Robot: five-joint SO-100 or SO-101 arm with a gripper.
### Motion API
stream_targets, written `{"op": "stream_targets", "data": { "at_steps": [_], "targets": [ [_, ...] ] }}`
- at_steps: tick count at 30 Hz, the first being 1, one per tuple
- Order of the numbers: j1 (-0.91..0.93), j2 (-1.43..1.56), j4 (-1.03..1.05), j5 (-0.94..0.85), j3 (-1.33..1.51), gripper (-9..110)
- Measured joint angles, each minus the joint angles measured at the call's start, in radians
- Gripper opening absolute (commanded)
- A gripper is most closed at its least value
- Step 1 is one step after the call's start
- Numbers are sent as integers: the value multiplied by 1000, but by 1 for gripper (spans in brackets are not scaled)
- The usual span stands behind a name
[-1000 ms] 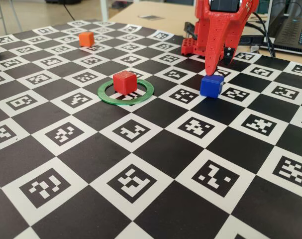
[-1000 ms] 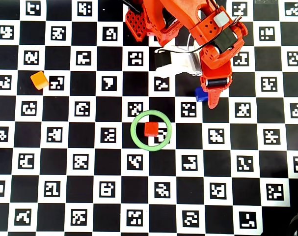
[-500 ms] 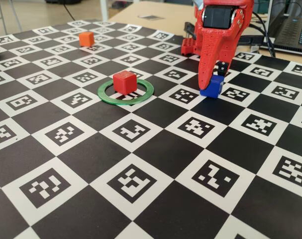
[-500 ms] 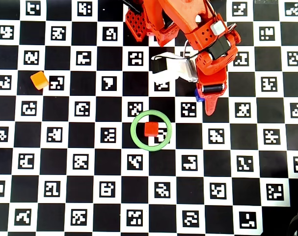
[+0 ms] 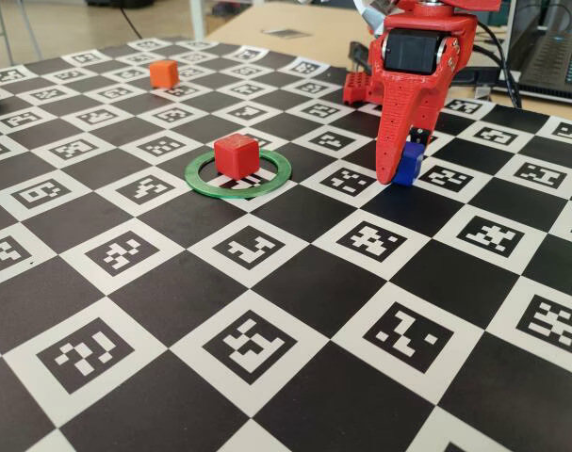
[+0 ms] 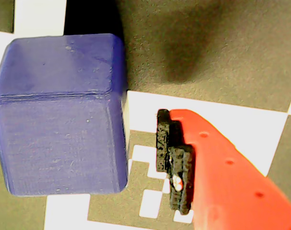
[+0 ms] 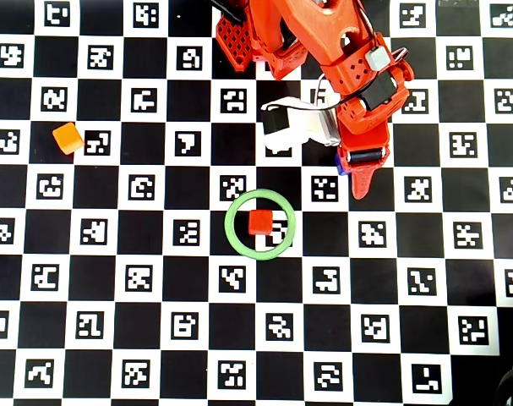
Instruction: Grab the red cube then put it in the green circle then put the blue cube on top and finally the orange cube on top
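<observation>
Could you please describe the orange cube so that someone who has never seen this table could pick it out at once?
On the black-and-white checkerboard mat, look far left of the thin green plastic ring in the overhead view. The small matte orange plastic cube sits alone there, lighter and yellower than the small red cube inside the ring.

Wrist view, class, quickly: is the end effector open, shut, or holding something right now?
End effector: open around the blue cube; a gap shows between the cube and the padded finger, so nothing is gripped yet.

Matte, finely layered plastic blue cube (image 6: 59,115); matte red plastic finger with rough black pad (image 6: 174,167); printed matte board (image 5: 267,311).
</observation>
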Motion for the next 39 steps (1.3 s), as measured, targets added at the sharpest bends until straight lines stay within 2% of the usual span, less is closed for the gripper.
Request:
{"op": "stream_targets", "data": {
  "at_steps": [9, 39],
  "targets": [
    [3, -37, 0, -49, 0, 40],
    [9, -92, -3, -11, -34, 40]
  ]
}}
